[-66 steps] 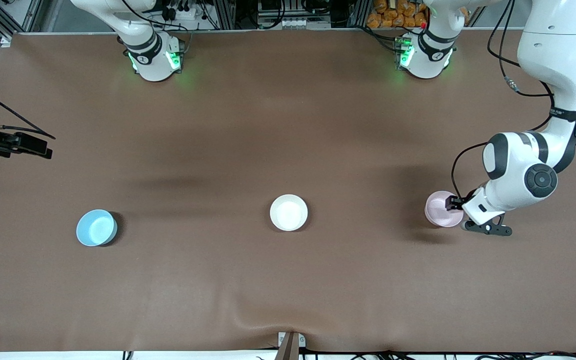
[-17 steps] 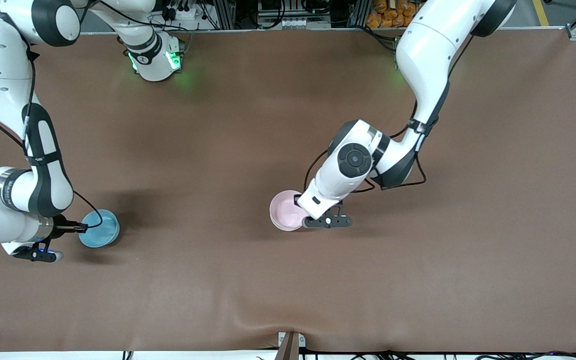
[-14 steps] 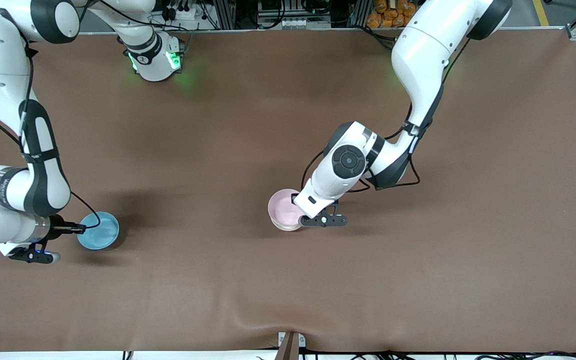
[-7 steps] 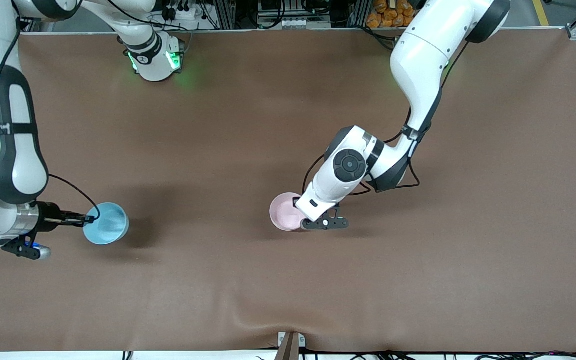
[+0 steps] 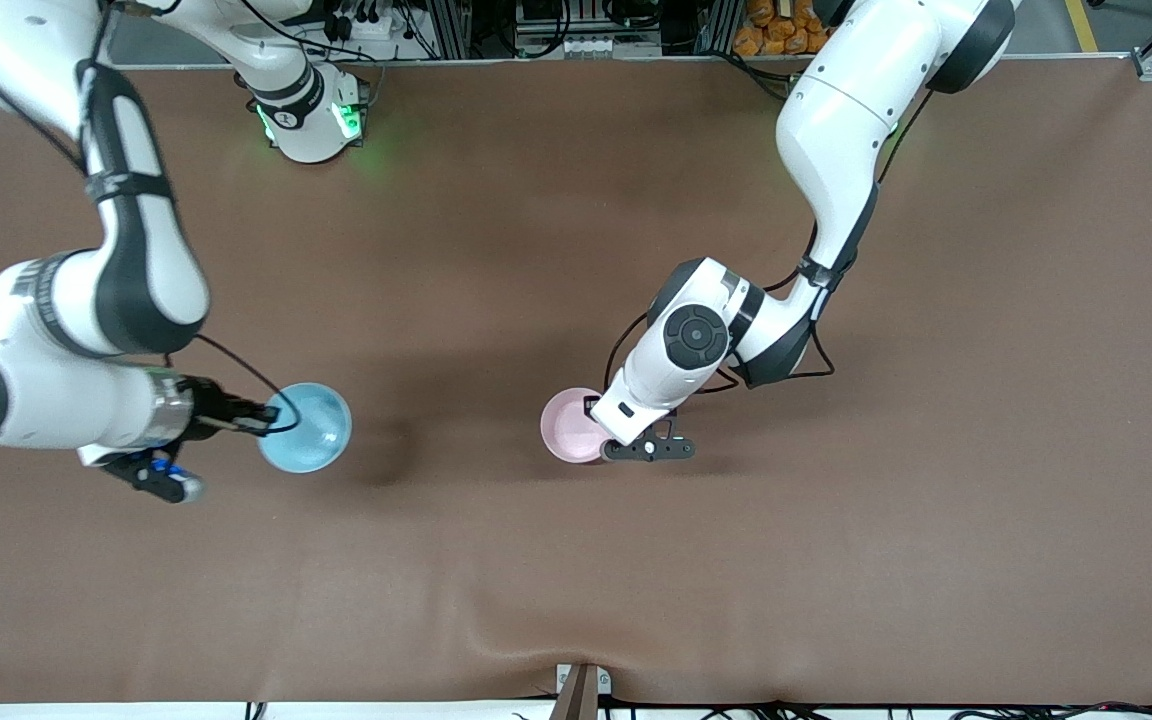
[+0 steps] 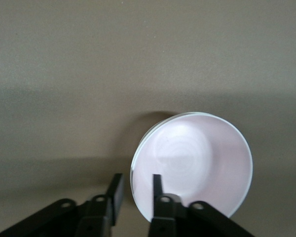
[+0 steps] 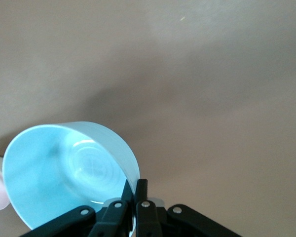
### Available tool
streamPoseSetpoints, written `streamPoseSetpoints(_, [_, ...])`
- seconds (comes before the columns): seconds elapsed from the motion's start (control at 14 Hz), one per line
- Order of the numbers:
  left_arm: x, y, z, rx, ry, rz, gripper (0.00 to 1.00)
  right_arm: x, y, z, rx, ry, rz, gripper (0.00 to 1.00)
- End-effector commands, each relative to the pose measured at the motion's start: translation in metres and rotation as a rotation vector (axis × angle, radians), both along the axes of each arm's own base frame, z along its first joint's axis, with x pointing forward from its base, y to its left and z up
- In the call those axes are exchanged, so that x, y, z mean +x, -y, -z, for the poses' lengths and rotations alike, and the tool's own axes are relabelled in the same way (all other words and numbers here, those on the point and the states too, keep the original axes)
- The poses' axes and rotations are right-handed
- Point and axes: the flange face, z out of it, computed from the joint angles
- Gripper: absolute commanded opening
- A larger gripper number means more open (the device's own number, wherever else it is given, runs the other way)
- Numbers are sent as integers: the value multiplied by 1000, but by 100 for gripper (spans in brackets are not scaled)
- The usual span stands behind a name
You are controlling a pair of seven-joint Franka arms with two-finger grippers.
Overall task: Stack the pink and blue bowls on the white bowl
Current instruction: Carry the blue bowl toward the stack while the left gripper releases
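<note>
The pale pink bowl sits in the middle of the table where the white bowl stood. The white bowl is hidden under it. My left gripper is open at the pink bowl's rim. In the left wrist view, the gripper has one finger inside the pink bowl and one outside, both clear of the rim. My right gripper is shut on the rim of the light blue bowl and holds it tilted above the table. The right wrist view also shows that gripper and the blue bowl.
The brown table mat is bare around the bowls. The arm bases stand at the table edge farthest from the front camera. The left arm's wrist hangs over the mat beside the pink bowl.
My right gripper has lifted the blue bowl off the table and carried it toward the middle. The left gripper has carried the pink bowl from the right side of the table to the middle and set it on the white bowl.
</note>
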Motion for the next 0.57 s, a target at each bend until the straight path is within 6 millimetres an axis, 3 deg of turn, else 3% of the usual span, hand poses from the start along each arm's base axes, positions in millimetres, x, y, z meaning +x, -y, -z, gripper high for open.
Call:
streamPoseSetpoints(0.0, [5, 5, -17, -18, 28, -6, 100, -18, -45, -7, 23, -17, 29, 0])
streamPoseSetpoints(0.14, [15, -7, -43, -29, 57, -26, 100, -25, -75, 0, 84, -21, 81, 0])
streamPoseSetpoints(0.21, [24, -22, -55, -20, 63, -44, 100, -30, -96, 3, 92, -7, 79, 0])
streamPoseSetpoints(0.5, [61, -112, -117, 34, 62, -41, 100, -54, -182, 22, 78, 64, 157, 0])
